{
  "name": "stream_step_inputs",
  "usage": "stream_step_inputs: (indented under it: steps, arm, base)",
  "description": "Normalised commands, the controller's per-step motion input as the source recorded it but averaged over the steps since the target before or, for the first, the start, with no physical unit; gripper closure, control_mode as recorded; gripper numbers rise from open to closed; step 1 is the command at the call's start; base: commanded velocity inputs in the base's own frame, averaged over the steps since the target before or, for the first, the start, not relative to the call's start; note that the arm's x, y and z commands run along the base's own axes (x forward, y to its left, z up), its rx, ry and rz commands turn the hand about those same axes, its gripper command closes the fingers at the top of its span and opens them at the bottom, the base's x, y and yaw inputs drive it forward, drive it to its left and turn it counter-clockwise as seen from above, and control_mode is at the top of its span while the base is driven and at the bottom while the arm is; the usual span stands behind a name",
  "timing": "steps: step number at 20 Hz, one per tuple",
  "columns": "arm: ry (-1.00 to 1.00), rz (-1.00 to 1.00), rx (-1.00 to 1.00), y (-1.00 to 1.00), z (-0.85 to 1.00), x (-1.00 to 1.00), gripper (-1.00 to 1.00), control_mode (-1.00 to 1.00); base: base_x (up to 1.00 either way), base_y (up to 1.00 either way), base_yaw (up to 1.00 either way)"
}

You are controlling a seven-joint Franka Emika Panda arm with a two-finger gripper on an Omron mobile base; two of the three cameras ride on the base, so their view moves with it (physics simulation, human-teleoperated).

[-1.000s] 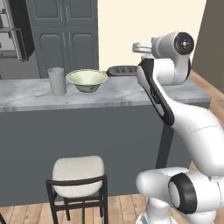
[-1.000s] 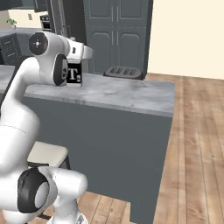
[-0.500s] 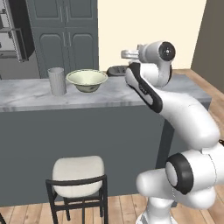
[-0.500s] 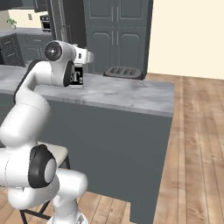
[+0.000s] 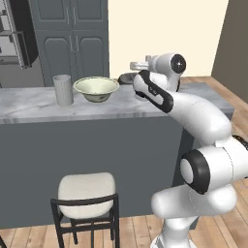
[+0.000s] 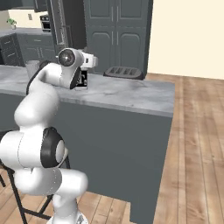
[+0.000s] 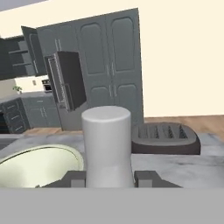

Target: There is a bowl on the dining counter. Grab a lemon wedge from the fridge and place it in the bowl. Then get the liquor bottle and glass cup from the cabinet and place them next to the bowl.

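My gripper point(image 7: 110, 178) is shut on the liquor bottle point(image 7: 107, 144), whose whitish neck rises between the two dark fingertips. From the right base the bottle's black label point(image 6: 82, 80) shows just under the hand, low over the dining counter point(image 6: 131, 94); I cannot tell whether it touches the marble. The pale cream-green bowl point(image 5: 96, 88) sits on the counter just left of the hand point(image 5: 138, 67), and its rim point(image 7: 39, 166) lies close beside the bottle. The grey glass cup point(image 5: 63, 89) stands upright left of the bowl.
A dark slotted toaster point(image 7: 165, 139) sits on the counter behind and to the right of the bottle. Beyond stand the fridge point(image 7: 70, 85) with its door swung open and an open wall cabinet point(image 7: 19, 57). A cushioned stool point(image 5: 87, 193) stands before the counter front.
The hand has swung left toward the bowl and come down lower over the counter, carrying the bottle with it. Bowl and cup have not moved.
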Motion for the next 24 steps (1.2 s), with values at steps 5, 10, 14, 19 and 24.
stream_step_inputs:
  steps: [5,10,14,19,24]
  arm:
    - [0.00,0.05,0.00,0.04,-0.37,0.27,1.00,-1.00]
    - [0.00,0.03,-0.01,0.08,-0.26,0.34,1.00,-1.00]
    - [0.00,0.01,0.00,0.06,-0.13,0.51,1.00,-1.00]
    - [0.00,0.01,0.00,0.05,-0.10,0.57,1.00,-1.00]
    - [0.00,0.01,0.00,0.07,-0.14,0.48,1.00,-1.00]
  base:
    - [0.00,0.00,0.00]
    - [0.00,0.00,0.00]
    - [0.00,0.00,0.00]
    - [0.00,0.00,0.00]
    - [0.00,0.00,0.00]
